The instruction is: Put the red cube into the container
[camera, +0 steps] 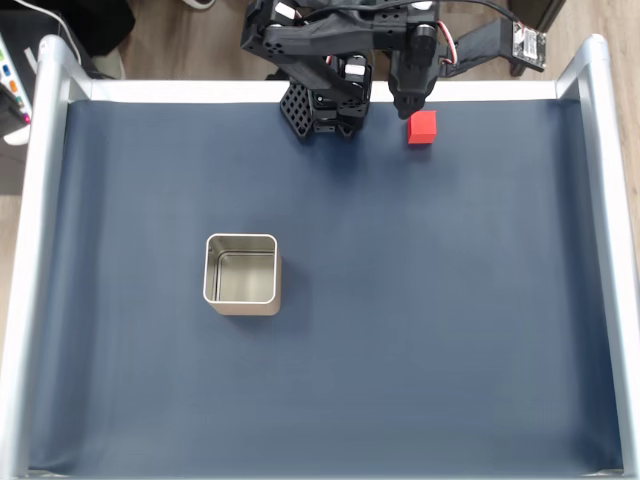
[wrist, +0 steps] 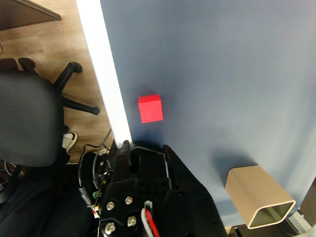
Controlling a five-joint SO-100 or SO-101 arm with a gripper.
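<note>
Honestly, cube [camera: 422,127] looks light, stiff, matte, so pinch two opposite flat faces. Tin [camera: 241,272] sits well apart. Claw is part open.

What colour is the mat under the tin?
Dark navy blue mat, plain; clearest in the fixed view, around the tin.

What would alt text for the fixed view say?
A small red cube sits on a dark blue mat near the top edge, just below the black robot arm. An empty square metal tin stands apart from it, left of center.
</note>
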